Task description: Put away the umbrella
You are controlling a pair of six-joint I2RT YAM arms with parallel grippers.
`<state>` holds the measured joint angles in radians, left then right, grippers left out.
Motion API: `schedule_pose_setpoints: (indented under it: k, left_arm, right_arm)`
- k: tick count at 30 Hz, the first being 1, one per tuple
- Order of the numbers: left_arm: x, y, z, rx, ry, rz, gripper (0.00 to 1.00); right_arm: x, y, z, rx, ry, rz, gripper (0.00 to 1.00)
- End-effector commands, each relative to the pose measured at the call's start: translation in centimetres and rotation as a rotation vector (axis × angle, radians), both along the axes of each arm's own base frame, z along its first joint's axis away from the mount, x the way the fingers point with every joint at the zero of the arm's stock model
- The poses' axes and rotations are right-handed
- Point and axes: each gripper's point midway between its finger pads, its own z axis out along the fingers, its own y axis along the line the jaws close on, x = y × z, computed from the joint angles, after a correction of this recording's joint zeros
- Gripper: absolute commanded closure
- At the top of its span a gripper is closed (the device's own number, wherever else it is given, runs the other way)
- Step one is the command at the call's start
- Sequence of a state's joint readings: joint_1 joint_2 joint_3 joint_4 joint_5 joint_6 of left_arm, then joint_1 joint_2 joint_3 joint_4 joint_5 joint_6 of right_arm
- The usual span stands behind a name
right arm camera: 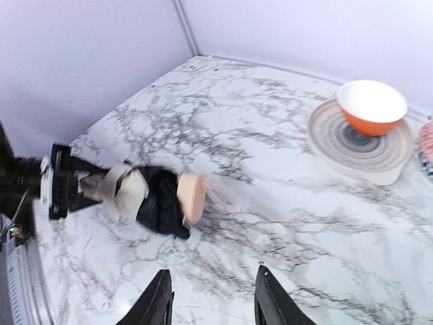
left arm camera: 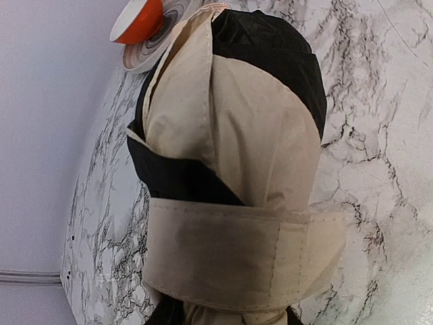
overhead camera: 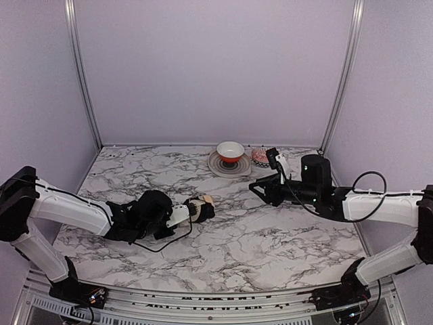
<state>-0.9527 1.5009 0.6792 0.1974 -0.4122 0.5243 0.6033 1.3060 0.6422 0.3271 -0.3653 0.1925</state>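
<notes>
- Room: plain lilac walls [overhead camera: 216,68] on three sides, with two aluminium corner posts [overhead camera: 76,68].
- Surface: one table [overhead camera: 237,237], white with grey marble veining.
- Grippers: two. The left gripper [overhead camera: 191,212] is clamped on one end of the umbrella [overhead camera: 201,208]. The right gripper [right arm camera: 213,305] is parted and empty, well apart from it.
- Umbrella: one, left of the table's centre. It is rolled small in black and cream panels, bound by one cream strap [left arm camera: 237,254].
- Plate [overhead camera: 218,168]: one, grey, at the far edge.
- Bowls [overhead camera: 230,150]: two, one red and white, on the plate, one red-patterned, just right of it.

The umbrella [left arm camera: 230,169] is panelled black and cream; beyond it are seen an orange-and-white bowl [overhead camera: 231,150], grey-ringed plate [overhead camera: 215,164], grey-veined white table [overhead camera: 270,230].
</notes>
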Motion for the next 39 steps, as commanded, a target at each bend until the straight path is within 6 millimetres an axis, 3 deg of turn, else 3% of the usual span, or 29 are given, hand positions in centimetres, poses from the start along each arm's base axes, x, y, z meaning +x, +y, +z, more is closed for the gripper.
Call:
schedule_pose_setpoints:
  k: [1, 4, 9, 12, 14, 18, 22, 25, 27, 28, 30, 33, 39]
  left_arm:
    - [-1.2, -3.9, -1.1, 0.173, -0.124, -0.153, 0.94]
    - [-2.2, -6.3, -2.2, 0.228, -0.140, -0.246, 0.78]
    - [-5.0, -7.1, -4.4, 0.222, -0.053, -0.381, 0.38]
    - [-7.7, -6.4, -5.0, 0.165, 0.060, -0.453, 0.03]
    - [-9.1, -6.0, -5.1, 0.135, 0.149, -0.465, 0.01]
    - [-9.9, -4.4, -4.7, 0.122, 0.241, -0.387, 0.01]
    - [-10.0, -3.8, -1.3, -0.084, 0.271, -0.334, 0.01]
    - [-8.3, -3.4, 2.9, -0.362, 0.288, -0.258, 0.01]
    - [-7.1, -2.8, 5.4, -0.513, 0.248, -0.222, 0.01]
    - [-6.8, -2.5, 6.2, -0.553, 0.228, -0.213, 0.01]
    - [-6.2, -2.0, 7.1, -0.575, 0.192, -0.193, 0.01]
    - [-5.2, -1.4, 7.6, -0.583, 0.162, -0.136, 0.01]
    - [-5.0, -0.2, 7.6, -0.586, 0.133, -0.114, 0.01]
  right_arm:
    - [2.0, -2.5, -0.5, -0.209, -0.014, -0.120, 0.60]
    - [2.5, -1.4, -0.1, -0.239, -0.014, -0.078, 0.61]
    - [1.3, 2.1, -0.6, -0.331, -0.064, 0.077, 0.60]
    - [-0.1, 5.4, -1.4, -0.415, -0.087, 0.226, 0.57]
    - [-0.9, 7.8, -1.4, -0.457, -0.095, 0.334, 0.53]
    - [-1.5, 11.3, -3.4, -0.519, -0.093, 0.485, 0.38]
    - [-2.9, 14.5, -6.3, -0.576, -0.087, 0.641, 0.31]
    - [-3.0, 15.3, -8.9, -0.623, -0.079, 0.703, 0.19]
    - [-2.4, 15.7, -10.2, -0.654, -0.090, 0.725, 0.17]
    - [-2.3, 15.8, -11.0, -0.671, -0.086, 0.735, 0.15]
    - [-2.2, 16.2, -12.9, -0.701, -0.053, 0.772, 0.02]
    - [-2.6, 16.8, -14.7, -0.734, -0.029, 0.814, 0.03]
    - [-3.3, 16.2, -17.2, -0.801, 0.014, 0.828, 0.23]
